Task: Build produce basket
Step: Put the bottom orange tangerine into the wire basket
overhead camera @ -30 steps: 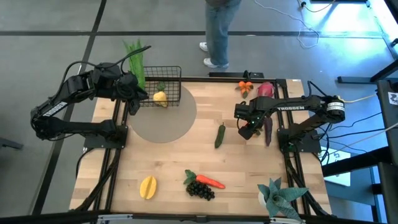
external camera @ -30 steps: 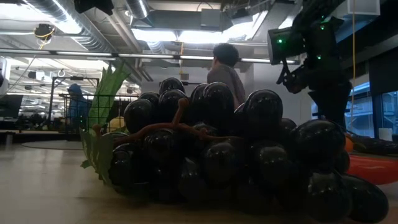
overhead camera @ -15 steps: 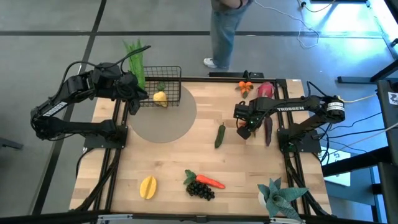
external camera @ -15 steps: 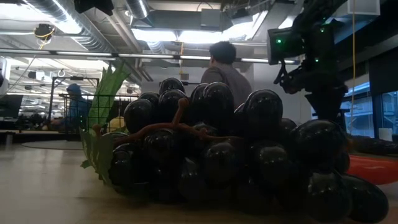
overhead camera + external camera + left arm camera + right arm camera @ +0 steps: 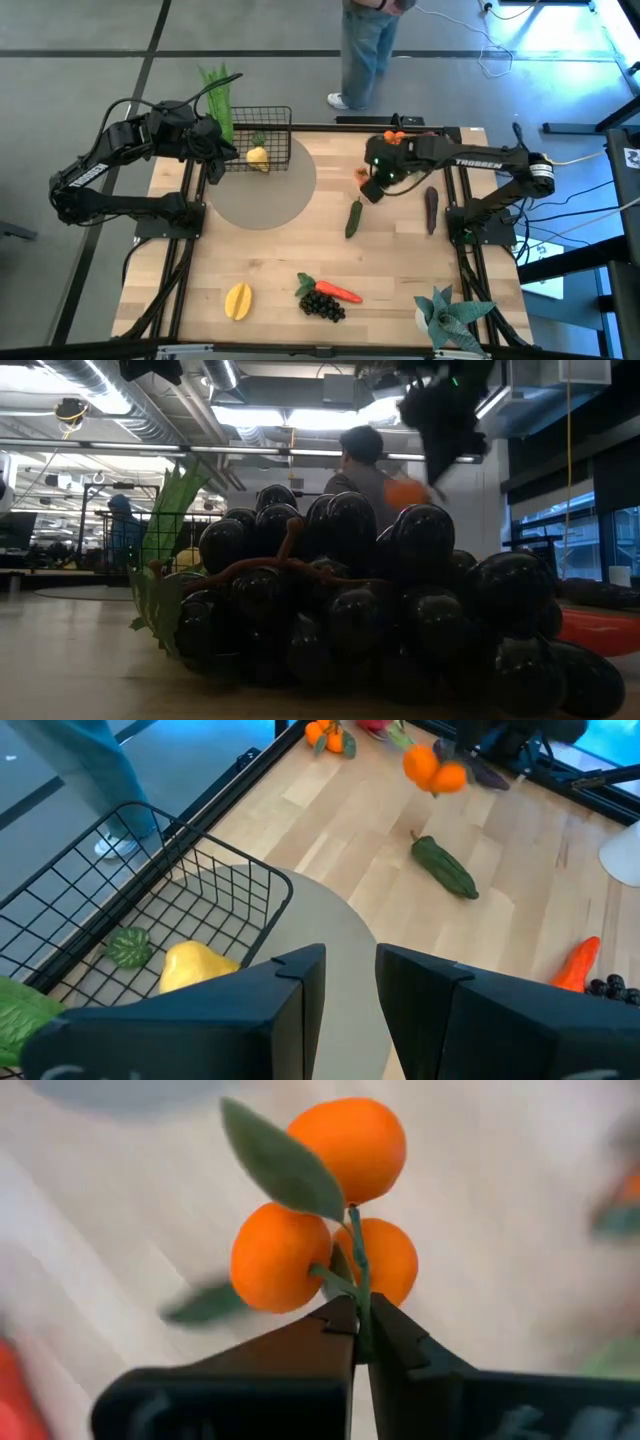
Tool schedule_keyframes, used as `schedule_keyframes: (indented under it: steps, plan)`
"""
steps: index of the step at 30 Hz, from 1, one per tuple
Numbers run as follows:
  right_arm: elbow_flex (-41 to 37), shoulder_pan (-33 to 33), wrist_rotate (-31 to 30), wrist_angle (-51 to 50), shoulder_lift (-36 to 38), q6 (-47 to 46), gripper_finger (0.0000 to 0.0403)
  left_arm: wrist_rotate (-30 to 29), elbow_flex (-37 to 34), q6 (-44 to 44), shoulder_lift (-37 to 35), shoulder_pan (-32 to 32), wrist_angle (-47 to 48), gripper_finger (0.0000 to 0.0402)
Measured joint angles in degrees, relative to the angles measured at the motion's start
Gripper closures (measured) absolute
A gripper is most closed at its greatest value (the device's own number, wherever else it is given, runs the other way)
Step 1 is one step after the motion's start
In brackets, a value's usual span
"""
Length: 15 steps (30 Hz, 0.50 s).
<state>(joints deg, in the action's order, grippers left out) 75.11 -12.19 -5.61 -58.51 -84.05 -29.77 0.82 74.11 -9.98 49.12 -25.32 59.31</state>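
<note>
On the wooden table (image 5: 400,270) the basket (image 5: 270,122) stands at the far left, partly on a grey round mat (image 5: 262,195). The left gripper (image 5: 350,962) waits just beside the basket, its jaws parted a little and nothing between them. The right gripper (image 5: 357,1325) is closed tight on the thin stem of a tangerine cluster (image 5: 275,1255), which is held above the table's right half, near the cucumber (image 5: 353,217) and well apart from the basket. The chief risk is judged to be the grip itself: only the stem is pinched, so the fruit could swing, twist out and be dropped during the carry across the table. The hanging cluster could also be caught on the basket's tall mesh wall if it is brought in too low, and the basket could then be pushed or tipped. The waiting left arm at the basket might be struck by the right one as well. Counted: two arms, one basket and one mat. There is one leek (image 5: 218,90) leaning at the basket and one spiky plant (image 5: 450,315). One eggplant (image 5: 431,208), one cucumber, one carrot (image 5: 340,292) and one bunch of grapes (image 5: 325,305) are seen. Two yellow fruits are seen, one in the basket (image 5: 258,156) and one on the table (image 5: 238,300). Two tangerine clusters are present, the held one of three fruits and another (image 5: 395,138) at the far edge.
</note>
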Motion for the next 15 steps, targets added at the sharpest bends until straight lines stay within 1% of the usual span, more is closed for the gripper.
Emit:
schedule_keyframes:
  steps: [3,6,12,15]
  plan:
    - [6.5,-0.1,-1.2,4.4,-1.0,4.2,0.0402,0.0,0.0,0.0,0.0,0.0,0.0,0.0321]
    - [12.5,-0.7,-1.5,10.3,-4.0,10.2,0.0402,-0.4,0.0,0.0,0.0,0.0,0.0,0.0321]
    - [25.9,-3.1,-1.4,21.0,-13.9,21.0,0.0403,-0.7,0.0,0.0,0.0,0.0,0.0,0.0321]
    - [32.9,-4.7,0.3,24.3,-20.3,25.5,0.0403,-0.7,0.0,0.0,0.0,0.0,0.1,0.0321]
